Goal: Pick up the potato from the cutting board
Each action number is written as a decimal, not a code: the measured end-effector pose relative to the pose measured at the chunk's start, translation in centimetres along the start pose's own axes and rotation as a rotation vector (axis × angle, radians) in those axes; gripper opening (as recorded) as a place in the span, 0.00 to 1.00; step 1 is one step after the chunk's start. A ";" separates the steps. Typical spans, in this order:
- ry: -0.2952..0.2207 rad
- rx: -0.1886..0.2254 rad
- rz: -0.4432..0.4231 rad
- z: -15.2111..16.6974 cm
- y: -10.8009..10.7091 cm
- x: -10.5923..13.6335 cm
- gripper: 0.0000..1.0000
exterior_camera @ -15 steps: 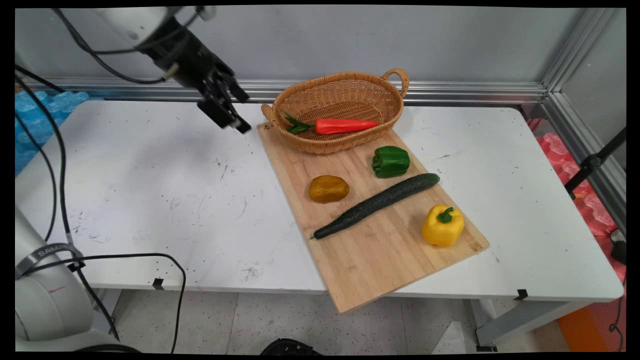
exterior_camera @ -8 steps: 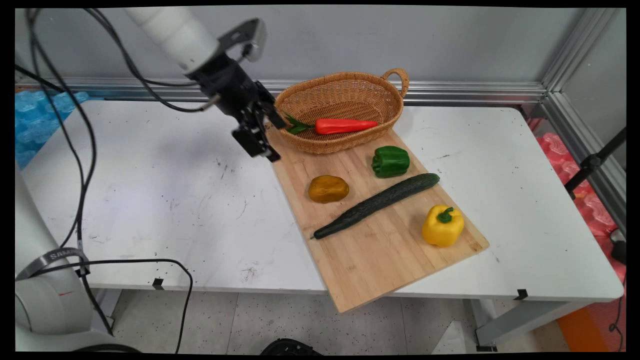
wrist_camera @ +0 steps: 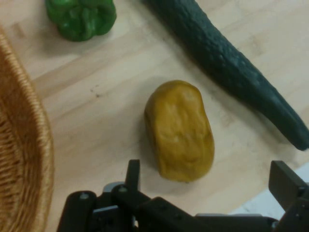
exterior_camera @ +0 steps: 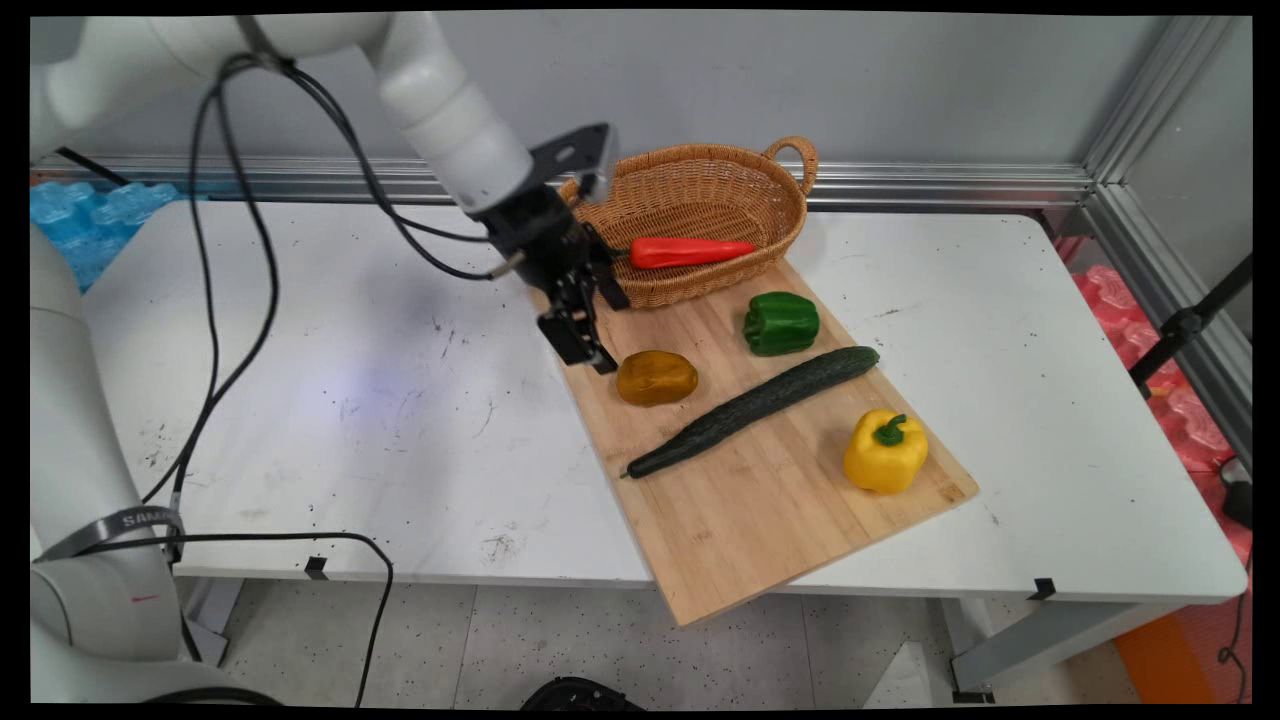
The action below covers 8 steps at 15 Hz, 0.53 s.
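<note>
On the tabletop (exterior_camera: 300, 400), the cutting board (exterior_camera: 740, 520) carried a potato (exterior_camera: 657, 377) near its left edge, likely light, firm and smooth, best pinched across its short middle, beside the empty, wide-open gripper (exterior_camera: 585, 350).

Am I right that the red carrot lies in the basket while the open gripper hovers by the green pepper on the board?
Not quite: the gripper, open, hovers by the brown potato, as the hand view shows. The green pepper sits farther along the board. The carrot does lie in the basket.
</note>
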 end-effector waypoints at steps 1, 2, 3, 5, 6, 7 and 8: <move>-0.004 -0.004 0.002 0.7 -0.2 0.1 1.00; -0.007 -0.007 0.003 1.3 -0.3 0.2 1.00; -0.011 -0.012 0.004 2.1 -0.6 0.4 1.00; -0.016 -0.020 0.006 3.5 -0.9 0.5 1.00; -0.017 -0.023 0.007 4.0 -1.0 0.6 1.00; -0.018 -0.027 0.008 4.5 -1.1 0.7 1.00; -0.020 -0.031 0.010 5.2 -1.3 0.9 1.00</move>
